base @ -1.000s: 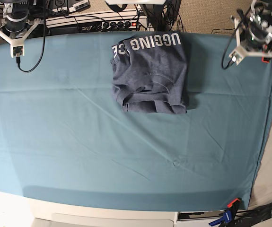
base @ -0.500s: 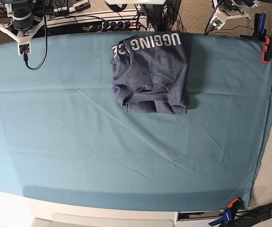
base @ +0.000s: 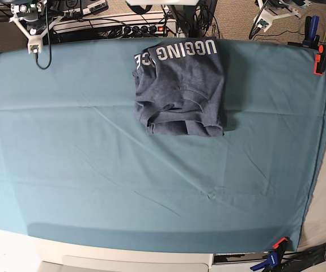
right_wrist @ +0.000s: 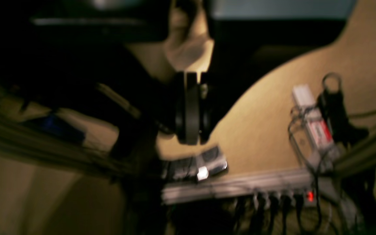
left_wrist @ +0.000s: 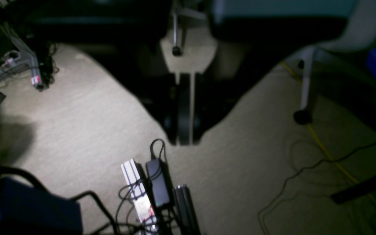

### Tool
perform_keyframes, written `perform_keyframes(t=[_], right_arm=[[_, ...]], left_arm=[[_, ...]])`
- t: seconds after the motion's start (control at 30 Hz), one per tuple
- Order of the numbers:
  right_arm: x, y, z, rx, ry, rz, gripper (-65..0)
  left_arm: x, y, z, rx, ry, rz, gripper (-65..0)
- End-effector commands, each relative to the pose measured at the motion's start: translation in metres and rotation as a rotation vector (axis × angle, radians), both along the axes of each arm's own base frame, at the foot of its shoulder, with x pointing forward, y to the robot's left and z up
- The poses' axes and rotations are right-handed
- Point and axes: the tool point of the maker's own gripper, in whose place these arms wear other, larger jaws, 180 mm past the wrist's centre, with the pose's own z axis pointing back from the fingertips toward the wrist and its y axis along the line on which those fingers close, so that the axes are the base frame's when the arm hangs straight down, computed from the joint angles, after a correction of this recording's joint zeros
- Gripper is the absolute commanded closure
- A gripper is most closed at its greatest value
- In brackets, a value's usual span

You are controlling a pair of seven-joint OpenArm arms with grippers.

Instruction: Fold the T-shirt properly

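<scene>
The T-shirt [base: 180, 88] lies folded into a compact rectangle near the far middle of the teal table cloth [base: 94, 170], with white lettering showing along its far edge. Both arms are drawn back beyond the far edge, well away from it: the right arm [base: 29, 20] at the top left, the left arm [base: 267, 14] at the top right. In the left wrist view my left gripper [left_wrist: 184, 137] hangs shut and empty over carpet. My right gripper [right_wrist: 191, 137] in the blurred right wrist view is likewise shut, with nothing in it.
A power strip [base: 145, 28] with cables runs behind the table's far edge. Clamps hold the cloth at the far right [base: 320, 56] and near right corner [base: 276, 249]. Cables, a power brick [left_wrist: 158, 182] and chair legs [left_wrist: 304, 85] lie on the floor.
Both arms have pulled further back, past the table's far edge. The T-shirt has not moved.
</scene>
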Motion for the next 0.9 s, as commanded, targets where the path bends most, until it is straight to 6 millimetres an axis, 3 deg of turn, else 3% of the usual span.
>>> perform_keyframes(t=[0.0, 0.23, 0.53, 0.7, 0.87], right_arm=[[-0.003, -0.005, -0.002, -0.002, 0.005, -0.013, 0.0], [-0.036, 0.000, -0.038, 0.115, 0.096, -0.139, 0.0], [-0.071, 0.018, -0.057, 0.248, 0.202, -0.253, 0.0], [-0.070, 0.026, -0.058, 0.297, 0.203, -0.221, 0.0], [-0.065, 0.026, -0.059, 0.296, 0.191, -0.219, 0.0]], left_arm=[[-0.002, 0.001, 0.001, -0.002, -0.003, -0.001, 0.0], [-0.008, 0.005, -0.008, -0.009, 0.006, 0.014, 0.0], [-0.026, -0.004, -0.016, -0.103, 0.083, 0.096, 0.0], [-0.023, -0.001, -0.020, -0.099, 0.086, 0.107, 0.0], [-0.008, 0.005, -0.029, -0.087, 0.069, 0.118, 0.0]])
